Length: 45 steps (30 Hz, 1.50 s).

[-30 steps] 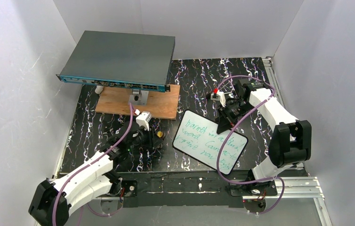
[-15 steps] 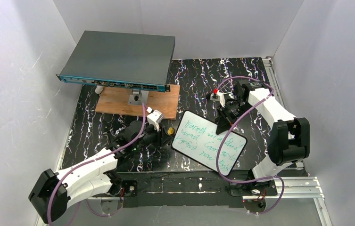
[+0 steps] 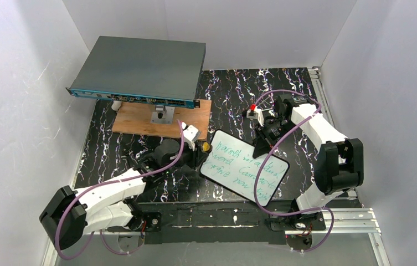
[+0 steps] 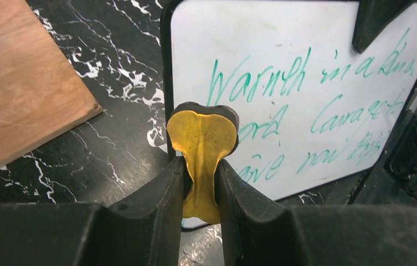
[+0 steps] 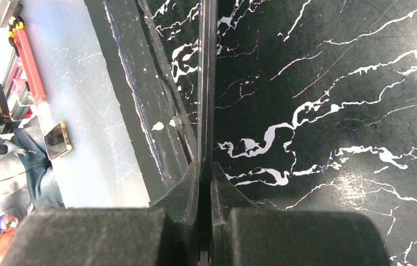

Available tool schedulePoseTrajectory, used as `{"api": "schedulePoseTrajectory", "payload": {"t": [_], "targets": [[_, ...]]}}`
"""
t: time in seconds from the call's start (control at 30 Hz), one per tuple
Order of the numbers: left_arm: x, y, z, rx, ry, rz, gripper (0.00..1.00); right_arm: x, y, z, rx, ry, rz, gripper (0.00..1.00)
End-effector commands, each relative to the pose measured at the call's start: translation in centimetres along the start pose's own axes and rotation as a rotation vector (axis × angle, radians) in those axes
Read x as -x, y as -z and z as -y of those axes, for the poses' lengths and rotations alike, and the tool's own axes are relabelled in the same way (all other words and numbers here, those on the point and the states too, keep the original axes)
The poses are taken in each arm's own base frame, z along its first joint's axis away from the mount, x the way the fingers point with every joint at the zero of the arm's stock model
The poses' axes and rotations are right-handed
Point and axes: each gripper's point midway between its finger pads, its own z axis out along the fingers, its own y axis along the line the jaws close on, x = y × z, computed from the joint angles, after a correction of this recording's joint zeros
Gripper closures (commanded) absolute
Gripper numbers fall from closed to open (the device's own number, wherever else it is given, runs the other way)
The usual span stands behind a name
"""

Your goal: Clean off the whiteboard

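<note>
The whiteboard (image 3: 243, 166) with green handwriting stands tilted on the black marbled mat. My right gripper (image 3: 262, 146) is shut on its far top edge; the right wrist view shows the board edge-on (image 5: 207, 83) between the closed jaws of that gripper (image 5: 206, 178). My left gripper (image 3: 200, 148) is shut on a yellow eraser (image 4: 201, 138) with a dark pad on its front. The eraser sits at the board's left edge, by the first written words of the whiteboard (image 4: 305, 77). The left gripper (image 4: 201, 180) squeezes the eraser's middle. I cannot tell whether the pad touches the board.
A large grey flat box (image 3: 139, 69) with a blue front edge stands at the back left over a brown wooden plank (image 3: 184, 123). A small white object with a red tip (image 3: 256, 113) sits behind the right gripper. White walls enclose the mat; a metal rail (image 3: 350, 219) runs at front right.
My left arm has moved slightly right with the yellow eraser, from just left of the whiteboard to its left edge. The board has shifted slightly left. The right gripper stayed on the board's edge.
</note>
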Motion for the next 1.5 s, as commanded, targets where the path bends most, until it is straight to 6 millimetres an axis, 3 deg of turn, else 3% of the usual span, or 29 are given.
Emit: {"api": "schedulePoseTrajectory", "payload": {"t": [0.0,0.13,0.57,0.83,0.97,1.13,1.23,1.37,1.47], "targets": [[4.6,-0.8,-0.3,0.057,-0.054,0.126,1.00,1.8,-0.4,-0.7,0.029,0.124,0.059,0.99],[5.1,-1.7,-0.1,0.065,-0.079,0.117,1.00,2.1,-0.7,-1.2,0.053,0.129,0.059,0.99],[1.7,-3.9,0.2,0.228,-0.127,-0.031,1.00,2.2,-1.4,-1.4,0.071,0.122,0.047,0.99],[0.3,-5.1,1.7,0.234,-0.160,-0.080,1.00,2.1,-1.6,-1.6,0.074,0.128,0.041,0.99],[0.1,-4.9,1.0,0.278,-0.150,-0.084,1.00,2.1,-1.6,-1.7,0.076,0.131,0.039,0.99],[0.4,-3.7,-1.8,0.389,-0.123,-0.071,1.00,2.1,-1.7,-1.7,0.079,0.131,0.036,0.99],[0.5,-3.5,-2.5,0.397,-0.092,-0.074,1.00,2.1,-1.7,-1.7,0.079,0.132,0.034,0.99],[0.3,-4.1,-1.3,0.331,-0.090,-0.096,1.00,2.0,-1.8,-1.6,0.075,0.131,0.031,0.99],[0.3,-4.4,0.8,0.247,-0.118,-0.097,1.00,2.0,-1.8,-1.5,0.073,0.129,0.029,0.99]]}}
